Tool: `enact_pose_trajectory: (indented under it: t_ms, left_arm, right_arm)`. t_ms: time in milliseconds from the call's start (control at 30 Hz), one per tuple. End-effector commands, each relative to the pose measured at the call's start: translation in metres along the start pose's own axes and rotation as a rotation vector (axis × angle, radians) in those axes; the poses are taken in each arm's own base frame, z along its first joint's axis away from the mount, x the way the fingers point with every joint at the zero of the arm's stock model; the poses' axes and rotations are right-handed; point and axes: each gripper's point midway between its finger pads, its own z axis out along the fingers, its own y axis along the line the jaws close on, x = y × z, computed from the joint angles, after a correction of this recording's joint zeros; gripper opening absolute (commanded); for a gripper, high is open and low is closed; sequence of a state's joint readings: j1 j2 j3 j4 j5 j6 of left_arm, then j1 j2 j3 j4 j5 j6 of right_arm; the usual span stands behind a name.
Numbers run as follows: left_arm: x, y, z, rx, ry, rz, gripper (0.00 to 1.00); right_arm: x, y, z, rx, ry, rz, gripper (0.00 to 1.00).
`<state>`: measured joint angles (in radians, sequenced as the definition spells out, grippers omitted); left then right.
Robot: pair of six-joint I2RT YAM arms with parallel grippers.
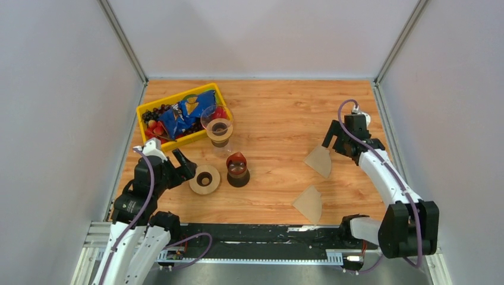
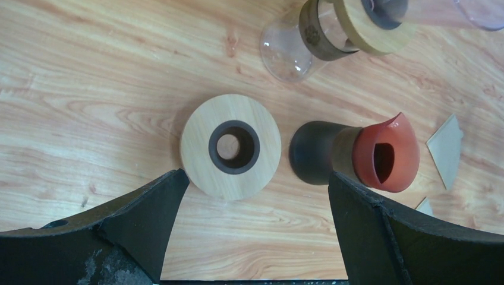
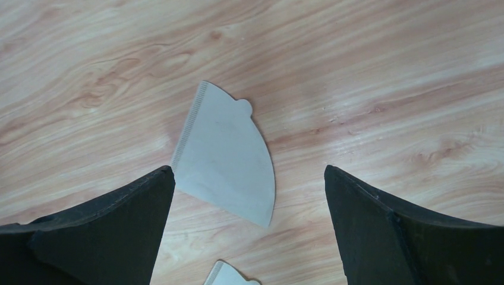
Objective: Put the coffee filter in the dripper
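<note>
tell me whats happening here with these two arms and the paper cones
Two robot arms are setting up a pour-over, and neither holds anything yet. The right gripper is poised open over a coffee filter lying flat on the table, one of its fingers on each side. A second filter lies nearer the arms. The dripper stands across the table beside the yellow bin. The left gripper is open over the wooden ring disc.

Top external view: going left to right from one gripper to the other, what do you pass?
Left gripper → tan ring disc → dark red piece on a black base → coffee filter → right gripper. Dripper and yellow bin overlap each other, and the nearer filter lies below the line between the grippers, so left out.
</note>
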<state>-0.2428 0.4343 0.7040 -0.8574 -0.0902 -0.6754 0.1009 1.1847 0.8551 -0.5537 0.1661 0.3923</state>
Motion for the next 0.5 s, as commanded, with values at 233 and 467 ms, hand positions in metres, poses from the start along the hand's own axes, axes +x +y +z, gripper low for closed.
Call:
enact_pose_trajectory:
  t_ms: [233, 467]
  left_arm:
    - [0.007, -0.009, 0.010, 0.051, 0.020, -0.038, 1.00]
    - [0.008, -0.009, 0.012, 0.048, 0.028, -0.030, 1.00]
  right_arm:
    - [0.033, -0.004, 0.058, 0.052, 0.135, 0.046, 0.85]
    - [0.070, -0.002, 0.072, 0.089, 0.234, 0.000, 0.75]
